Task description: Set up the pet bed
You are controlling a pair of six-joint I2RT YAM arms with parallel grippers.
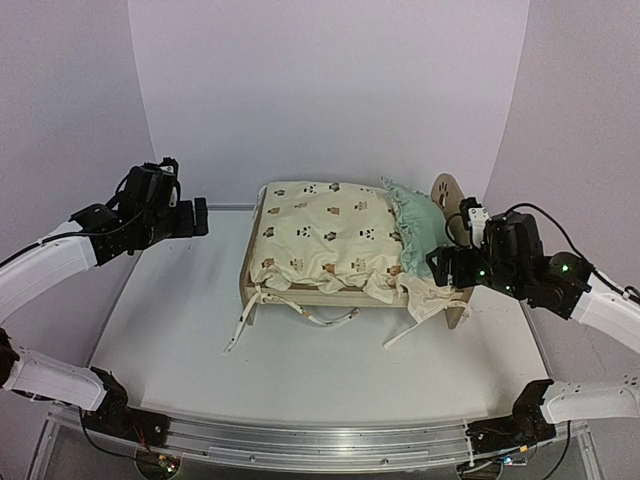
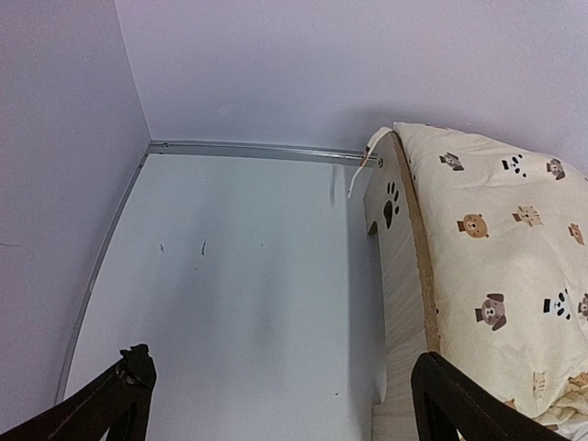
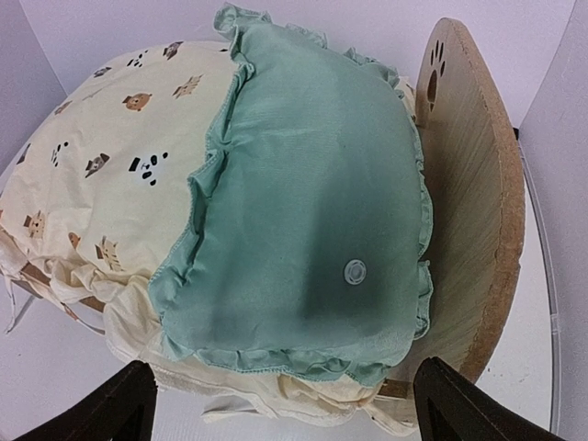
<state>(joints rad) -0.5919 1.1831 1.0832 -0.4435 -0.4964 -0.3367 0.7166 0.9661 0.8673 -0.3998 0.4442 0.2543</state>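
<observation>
Sitting near the middle of the white bench (image 1: 300,370) in the overhead view, the pet bed (image 1: 330,297) is a small light-wood frame with its rounded headboard (image 1: 447,195) at the right end. A cream animal-print cushion (image 1: 325,235) fills the frame and bulges over its near rail. The cushion's tie strings (image 1: 245,320) trail loose onto the bench. A mint green ruffled pillow (image 1: 418,232) lies on the cushion's right end against the headboard. The left jaws hang above the bench, well apart from the bed's left end. The right jaws sit just beside the bed's near right corner; whether they touch the fabric cannot be told from this view.

From the left wrist, the low end board (image 2: 390,207) shows a paw-print cutout, with the cushion (image 2: 496,248) puffing above it and one string (image 2: 358,179) dangling at its far corner. The dark fingers (image 2: 129,386) stand wide apart with only bare bench (image 2: 239,276) between them.

From the right wrist, the pillow (image 3: 303,202) fills the view, a white snap (image 3: 355,271) on its face, and it leans on the headboard (image 3: 469,184) with the cushion (image 3: 119,156) under it. The fingers (image 3: 119,409) are spread wide, gripping nothing.
</observation>
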